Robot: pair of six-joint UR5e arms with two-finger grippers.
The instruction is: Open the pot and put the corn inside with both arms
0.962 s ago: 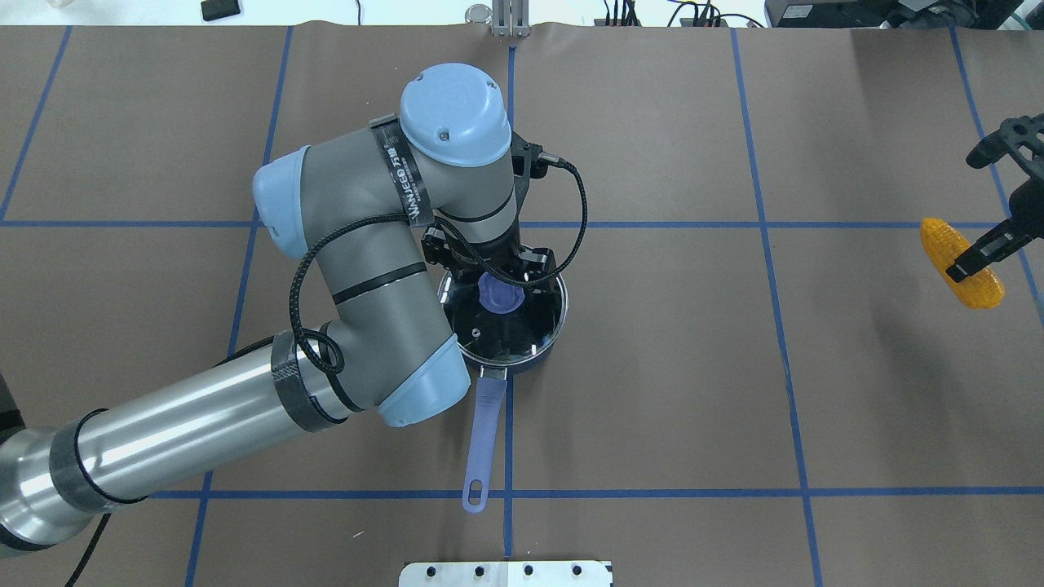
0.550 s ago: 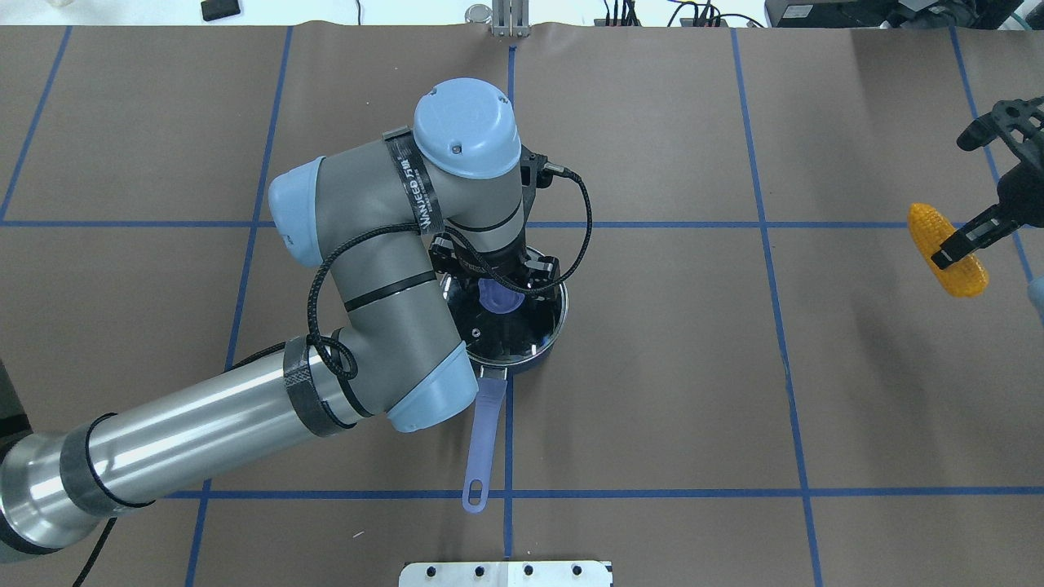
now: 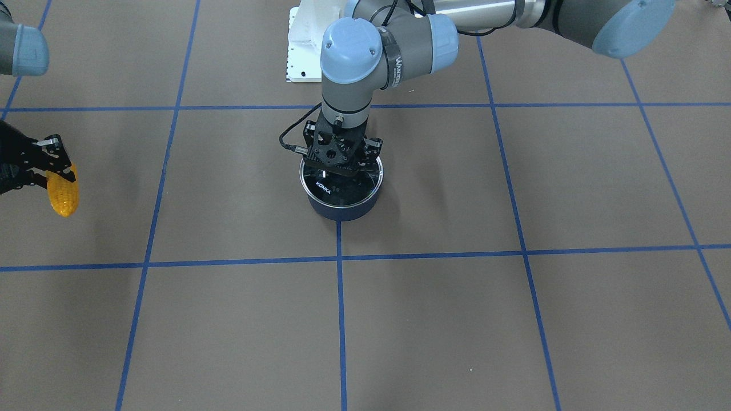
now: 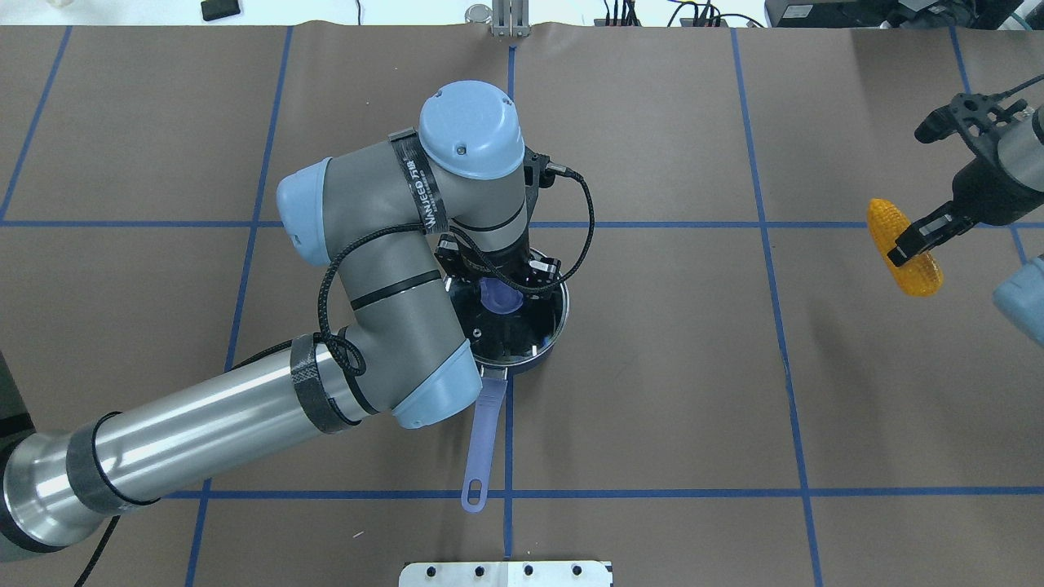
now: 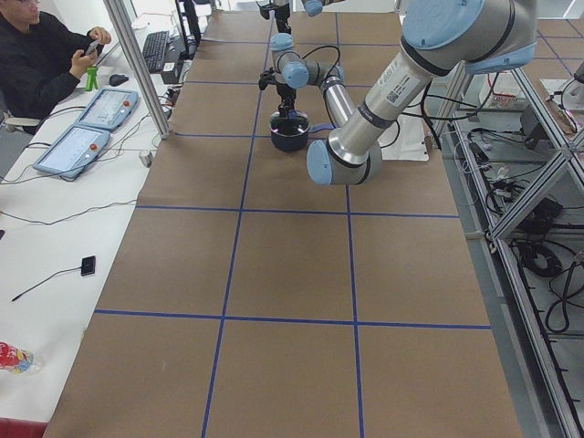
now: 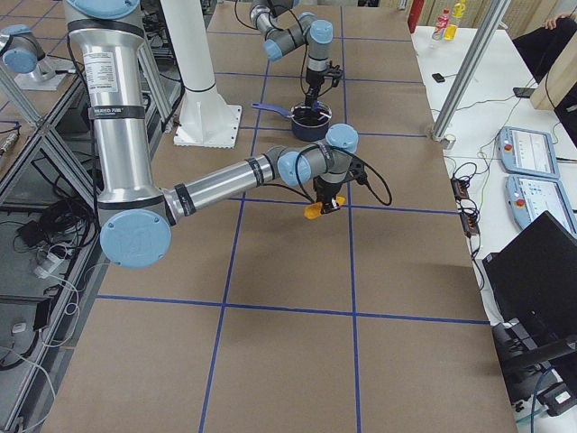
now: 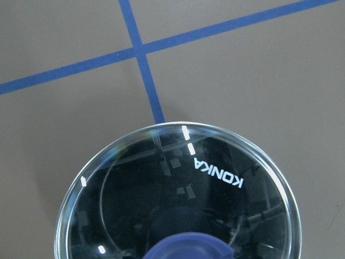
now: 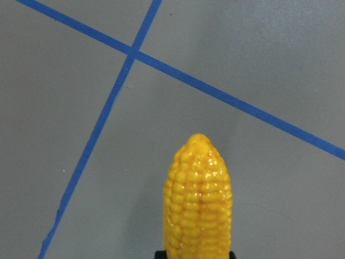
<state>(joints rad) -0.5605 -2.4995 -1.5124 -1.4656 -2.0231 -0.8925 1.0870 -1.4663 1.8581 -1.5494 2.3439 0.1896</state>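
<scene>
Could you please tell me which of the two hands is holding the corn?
The right hand is shut on the corn, well away from the pot; the left hand hangs right over the pot's glass lid instead.

Count as I read it from my remote feeds:

- Pot (image 3: 341, 212): one.
- Glass lid (image 7: 215, 178): one.
- Corn (image 4: 884, 222): one.
- Robot arms: two, the left arm (image 4: 204, 428) and the right arm (image 6: 216, 185).
- Table (image 4: 652, 408): one.
- White mounting base (image 3: 300, 45): one.
- People (image 5: 41, 55): two.
- Control pendants: two, a nearer pendant (image 5: 68, 151) and a farther pendant (image 5: 105, 108).
</scene>
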